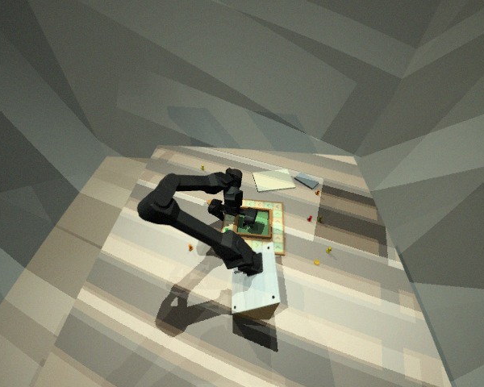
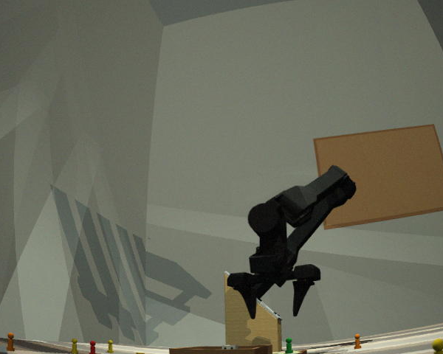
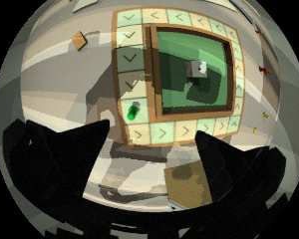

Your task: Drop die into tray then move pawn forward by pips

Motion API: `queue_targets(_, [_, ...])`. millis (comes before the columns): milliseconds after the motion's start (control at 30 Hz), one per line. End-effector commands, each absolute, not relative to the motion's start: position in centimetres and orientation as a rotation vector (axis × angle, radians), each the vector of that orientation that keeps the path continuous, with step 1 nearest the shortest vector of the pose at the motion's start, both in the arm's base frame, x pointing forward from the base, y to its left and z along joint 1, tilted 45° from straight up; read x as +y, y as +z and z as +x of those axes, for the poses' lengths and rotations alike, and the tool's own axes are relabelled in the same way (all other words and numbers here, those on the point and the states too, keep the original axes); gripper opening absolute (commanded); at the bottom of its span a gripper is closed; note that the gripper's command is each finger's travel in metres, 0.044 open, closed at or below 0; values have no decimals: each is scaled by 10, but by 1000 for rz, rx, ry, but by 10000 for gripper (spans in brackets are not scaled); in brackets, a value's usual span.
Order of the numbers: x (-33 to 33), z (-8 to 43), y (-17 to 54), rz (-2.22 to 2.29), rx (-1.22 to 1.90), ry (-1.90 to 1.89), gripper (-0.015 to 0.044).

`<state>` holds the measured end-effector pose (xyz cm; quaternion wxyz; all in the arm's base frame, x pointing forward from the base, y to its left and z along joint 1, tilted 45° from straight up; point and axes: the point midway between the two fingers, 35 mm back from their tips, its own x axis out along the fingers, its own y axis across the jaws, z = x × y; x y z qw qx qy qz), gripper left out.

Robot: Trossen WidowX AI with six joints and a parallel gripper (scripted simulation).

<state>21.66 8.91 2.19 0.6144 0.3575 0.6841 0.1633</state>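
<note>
The green pawn (image 1: 226,230) (image 2: 289,344) (image 3: 133,113) stands upright on the board (image 1: 284,229) (image 3: 161,132), in the wrist view on the left-column square just above the bottom-left corner square. Arrows in that column point down, those in the bottom row right. The die (image 2: 229,346) (image 3: 195,69) lies in the green-floored tray (image 1: 270,225) (image 2: 198,349) (image 3: 157,80); one dark pip shows on its lit part in the wrist view. The arm hides it in the top view. My gripper (image 1: 233,220) (image 2: 274,316) (image 3: 154,129) is open and empty, above the board and clear of the pawn.
An orange block (image 3: 79,41) lies left of the board. Orange (image 1: 189,247), red (image 1: 310,218) and yellow (image 1: 328,250) pawns stand around it, with a yellow disc (image 1: 316,262). A pale sheet (image 1: 273,180) and a dark flat piece (image 1: 306,181) lie behind. The arm's base block (image 1: 256,291) adjoins the front.
</note>
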Motion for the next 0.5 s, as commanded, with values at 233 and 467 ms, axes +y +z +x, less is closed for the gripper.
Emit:
queue_targets(233, [-9,172,8,661,1519,567,440])
queue_targets(467, [-5,177,9,672,1515,541,440])
